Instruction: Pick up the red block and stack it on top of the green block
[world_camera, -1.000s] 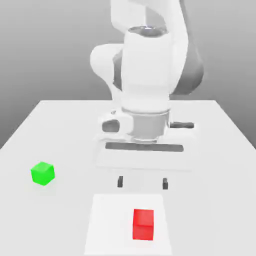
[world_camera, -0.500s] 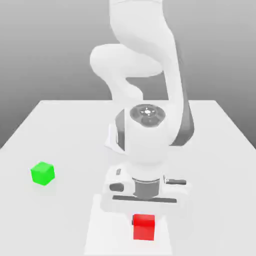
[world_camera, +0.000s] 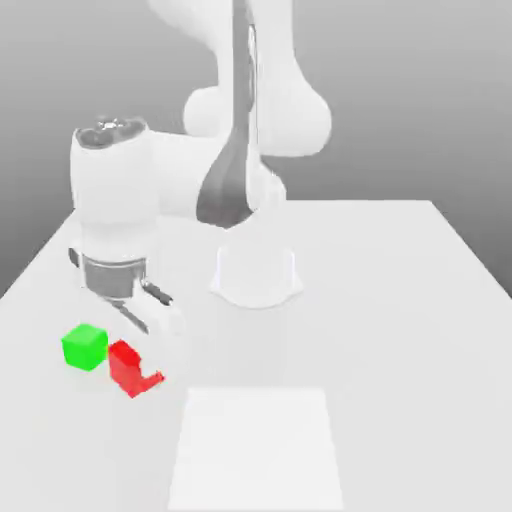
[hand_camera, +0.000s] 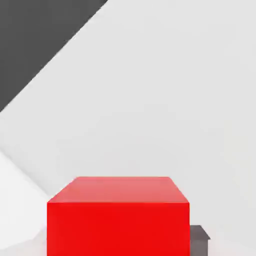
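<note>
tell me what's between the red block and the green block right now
Nothing: in the exterior view the red block, held in the gripper, hangs just to the exterior view's right of the green block, with no object between them.

red block (world_camera: 131, 368) beside green block (world_camera: 84, 347) — exterior view's right

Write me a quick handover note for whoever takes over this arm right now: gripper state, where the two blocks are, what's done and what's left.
Gripper: shut on the small matte red cube, carrying it tilted, apparently clear of the white table; the hand view shows the cube between the dark fingers.
Small matte green cube: resting on the table near the exterior view's left edge, just left of the red cube and not yet under it.
Done: red cube picked up and brought next to the green one.
Left: raise it above the green cube, centre it, set it down on top, open the gripper and back away.
</note>
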